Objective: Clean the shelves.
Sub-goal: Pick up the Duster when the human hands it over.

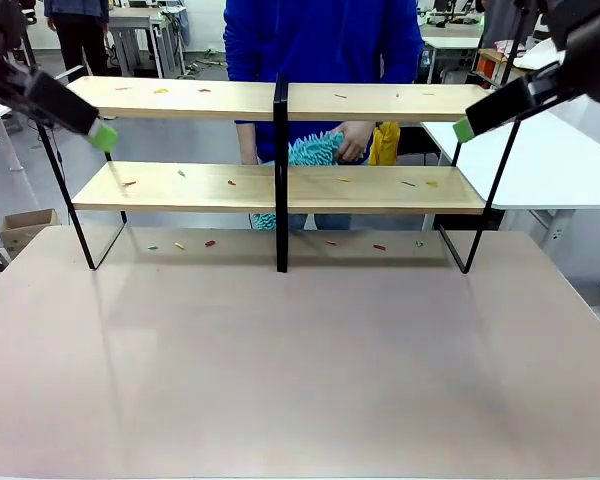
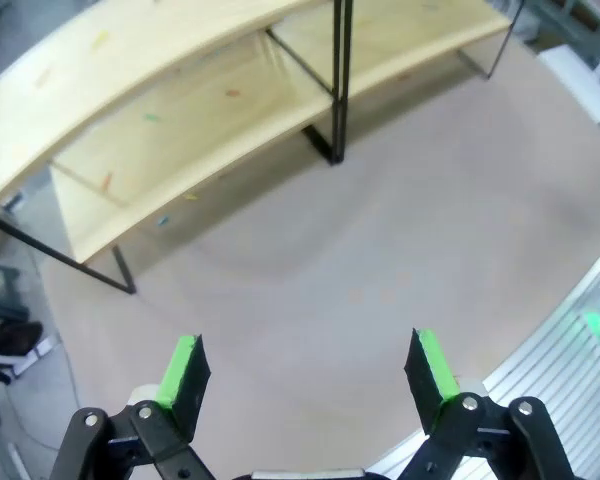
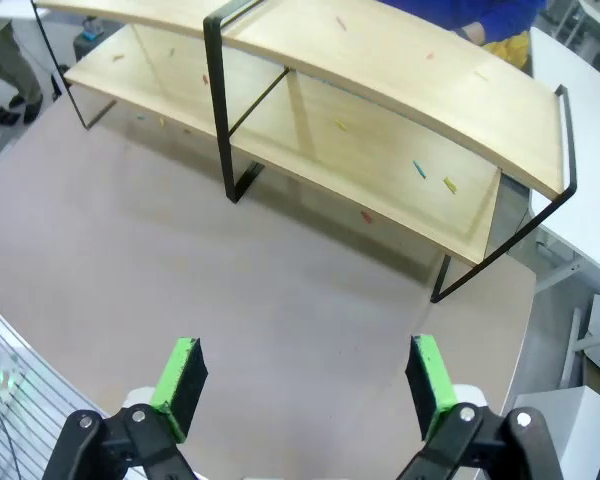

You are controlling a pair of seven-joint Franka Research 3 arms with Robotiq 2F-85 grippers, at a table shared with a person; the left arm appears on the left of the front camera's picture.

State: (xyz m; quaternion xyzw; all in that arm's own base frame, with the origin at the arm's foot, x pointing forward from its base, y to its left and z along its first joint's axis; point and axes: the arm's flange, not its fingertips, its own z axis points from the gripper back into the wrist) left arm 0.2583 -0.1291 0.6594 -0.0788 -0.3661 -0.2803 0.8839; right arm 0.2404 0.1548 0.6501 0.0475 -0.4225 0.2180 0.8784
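The shelves (image 1: 200,187) stand at the table's far side, two light wooden boards in a thin black frame with a central upright (image 1: 280,180); small coloured scraps lie on both boards and on the table under them. Both wrist views look down on the shelves (image 2: 170,120) (image 3: 380,120) from above. My left gripper (image 2: 305,368) is open and holds nothing, raised at the upper left, one green pad showing (image 1: 104,136). My right gripper (image 3: 302,374) is open, holds nothing and is raised at the upper right, green pad (image 1: 464,128). Behind the shelves a person's hand (image 1: 354,141) holds a teal fluffy duster (image 1: 313,150).
The brownish-grey tabletop (image 1: 300,360) stretches in front of the shelves. A person in a blue top (image 1: 320,40) stands behind them. A white table (image 1: 560,160) is at the right, a cardboard box (image 1: 25,226) on the floor at the left.
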